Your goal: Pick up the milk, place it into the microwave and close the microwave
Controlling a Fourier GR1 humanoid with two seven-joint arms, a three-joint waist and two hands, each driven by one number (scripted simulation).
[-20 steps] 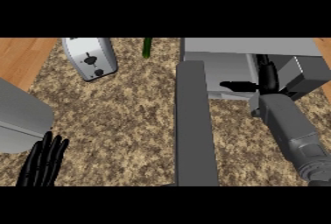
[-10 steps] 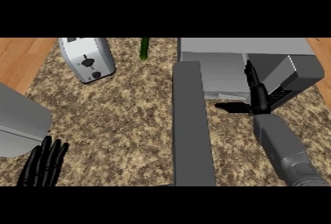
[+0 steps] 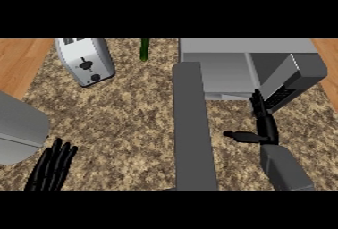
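Surface: speckled brown-and-cream stone top, with wood-toned strips along the far left and far right edges. Toaster: silver, at the far left, lying at a slant. Green item: slim and dark, at the far edge just beside the microwave; identity cannot be told. Grey appliance: large, partly cut off at the left edge. Microwave: grey, at the far right, front open. Microwave door: swung out toward the viewer, seen edge-on as a long grey slab whose long axis runs from the microwave body down to the near edge. Milk: not distinguishable in this view; its place and heading cannot be told. Right hand: fingers straight and together, pointing up toward the microwave opening, thumb stuck out leftward toward the door, holding nothing. Left hand: resting at the lower left, fingers straight and slightly spread, holding nothing. Change from half a second earlier: right hand has come back toward the near edge, its fingertips now just outside the opening; door, toaster and left hand unchanged in position.
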